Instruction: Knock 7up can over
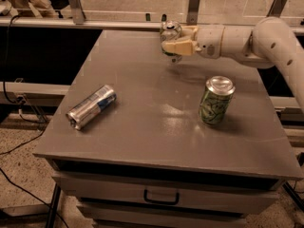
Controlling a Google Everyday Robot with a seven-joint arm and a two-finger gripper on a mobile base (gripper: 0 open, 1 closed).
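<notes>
The 7up can (169, 33) is in the air above the back part of the grey table (142, 127), right of the middle. It is pale with a silver top, and its lower body is partly hidden. My gripper (179, 42) reaches in from the right on a white arm (266, 42) and is right at the can, touching or closely around it. I cannot tell whether the can is upright or slightly tilted.
A dark green patterned can (216, 101) stands upright on the right side of the table. A silver-and-blue can (91, 106) lies on its side at the left. A railing with posts (192, 4) runs behind the table. A drawer handle (161, 196) is below the front edge.
</notes>
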